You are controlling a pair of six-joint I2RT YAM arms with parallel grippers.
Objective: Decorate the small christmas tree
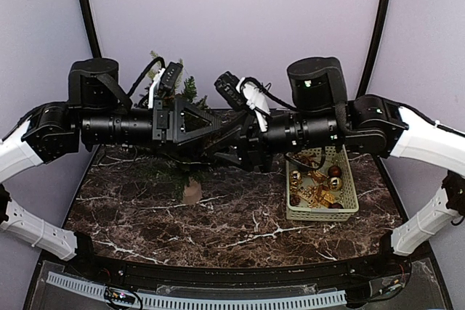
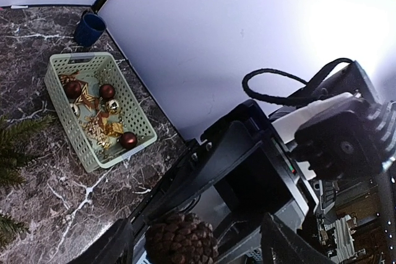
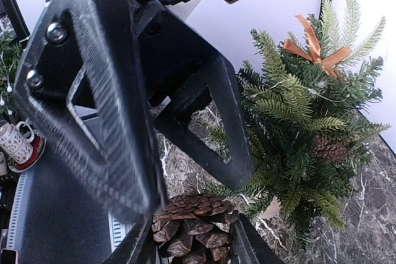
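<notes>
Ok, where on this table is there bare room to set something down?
Bare marble table between the pot of the tree and the basket, and along the near edge in front of both. Crowded: by the tree, where the left gripper and right gripper meet around a pinecone, and inside the basket, full of ornaments.

You'll find the tree (image 1: 190,92) centre-left in the overhead frame, on the table (image 1: 240,226), with the basket (image 1: 349,179) to its right and ornaments (image 1: 320,195) in it. At the bottom of the right wrist frame, a pine cone (image 3: 195,224) sits between the fingers of the right gripper (image 3: 193,248), lower left of the tree.
</notes>
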